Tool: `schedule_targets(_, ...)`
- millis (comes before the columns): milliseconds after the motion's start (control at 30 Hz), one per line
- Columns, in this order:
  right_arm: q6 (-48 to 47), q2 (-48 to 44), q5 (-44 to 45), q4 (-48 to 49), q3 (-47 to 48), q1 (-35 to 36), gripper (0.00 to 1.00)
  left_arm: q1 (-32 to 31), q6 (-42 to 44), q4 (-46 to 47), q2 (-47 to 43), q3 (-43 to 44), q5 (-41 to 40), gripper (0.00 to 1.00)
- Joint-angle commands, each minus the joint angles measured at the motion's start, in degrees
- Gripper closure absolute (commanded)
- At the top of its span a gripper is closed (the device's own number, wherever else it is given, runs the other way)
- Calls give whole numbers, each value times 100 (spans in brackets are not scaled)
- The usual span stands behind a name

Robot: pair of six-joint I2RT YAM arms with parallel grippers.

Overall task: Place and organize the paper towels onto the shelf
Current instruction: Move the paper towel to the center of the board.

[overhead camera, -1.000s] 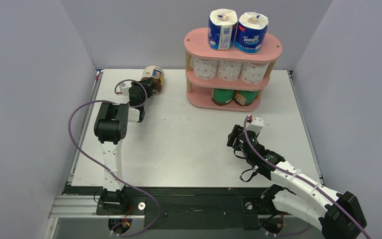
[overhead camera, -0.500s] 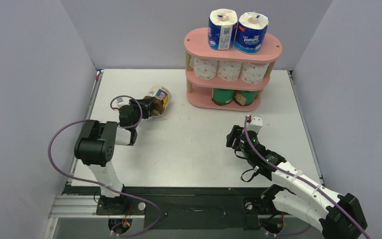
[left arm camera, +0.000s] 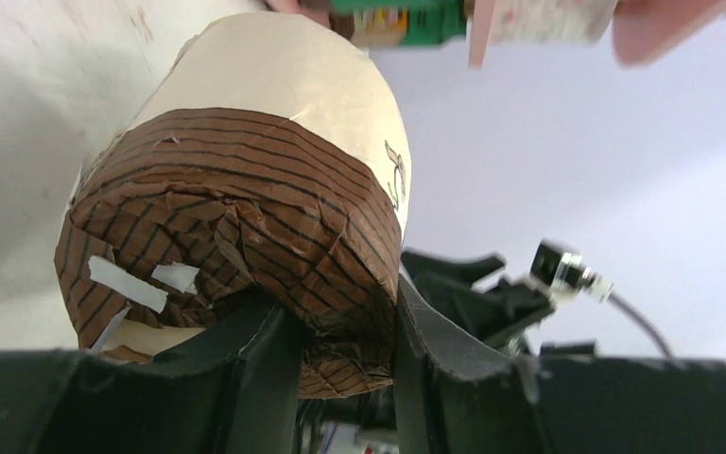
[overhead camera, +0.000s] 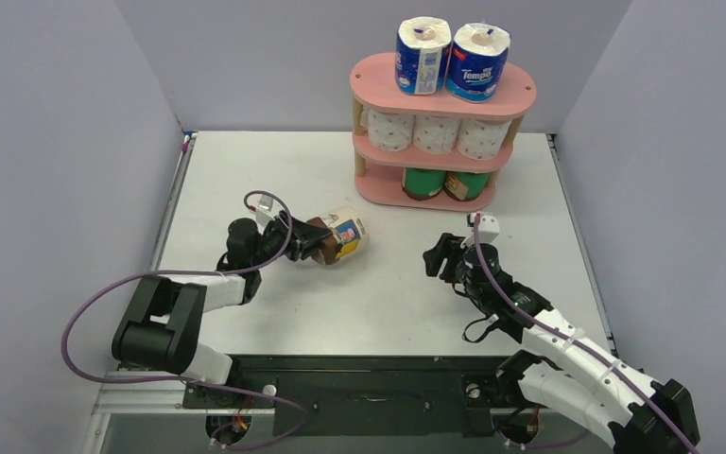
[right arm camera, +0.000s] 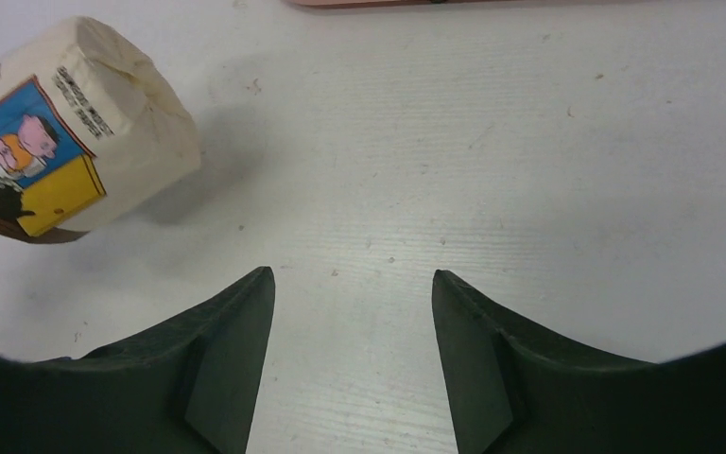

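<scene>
left gripper (overhead camera: 307, 241) clenched on the roll (overhead camera: 342, 235) by its brown end, roll jutting ahead of it. right gripper (overhead camera: 444, 257) gapes empty, roll ahead to its left. likely a handover: square the right jaws around the cream end before left loosens.

White table (overhead camera: 378, 284) is carrying the pink shelf (overhead camera: 378, 90), standing beyond the right gripper (overhead camera: 440, 257); it is holding two blue-white rolls (overhead camera: 423, 57) topmost, three pink-dotted rolls (overhead camera: 435, 134) midway, two green rolls (overhead camera: 423, 182) lowest.

You're looking at the cream-wrapped roll (left arm camera: 274, 123) wearing crinkled matt paper (brown end torn); the table (right arm camera: 548, 161) is showing scuffed matt white, the shelf (overhead camera: 378, 80) at one o'clock smooth pink.
</scene>
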Motion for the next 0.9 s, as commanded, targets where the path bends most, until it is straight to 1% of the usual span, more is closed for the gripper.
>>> schedule_targets(0, 215, 79, -1095, 735, -54, -330, 41, -228, 721, -199, -423, -9, 984, 70)
schedule_targets(33, 322, 177, -1600, 1022, -91, -432, 40, -303, 793, -206, -420, -15, 1137, 69)
schedule_targets(67, 511, 307, -1820, 1121, -141, -640, 40, -330, 808, -182, -385, -30, 1201, 69)
schedule_targets(100, 602, 375, -2225, 1327, -165, -754, 40, -381, 808, -91, -357, -34, 1310, 69)
schedule_targets(133, 768, 484, -2405, 1458, -279, -951, 40, -413, 802, -28, -292, -48, 1349, 68)
schedule_targets(167, 845, 521, -2705, 1732, -322, -1037, 40, -481, 802, 77, -254, -52, 1409, 68)
schedule_targets(233, 1015, 579, -2998, 2087, -480, -1234, 40, -611, 853, 127, -106, -36, 1447, 67)
schedule_targets(333, 973, 476, -2982, 2171, -608, -1298, 40, -875, 948, 136, 188, -53, 1372, 67)
schedule_targets(433, 871, 316, -2784, 1978, -643, -1295, 40, -1113, 1026, 219, 470, -140, 994, 67)
schedule_targets(533, 770, 83, -2448, 1699, -681, -1298, 41, -1324, 1010, 571, 670, -206, 838, 67)
schedule_targets(633, 692, -70, -2303, 1542, -783, -1298, 41, -1419, 958, 798, 865, -213, 781, 65)
schedule_targets(767, 741, -177, -2132, 1462, -901, -1298, 37, -1560, 908, 981, 1071, -146, 795, 59)
schedule_targets(833, 839, -183, -2115, 1501, -941, -1303, 35, -1592, 903, 1017, 1144, -154, 803, 55)
schedule_targets(867, 868, -174, -2112, 1525, -952, -1296, 35, -1595, 898, 1026, 1163, -162, 800, 51)
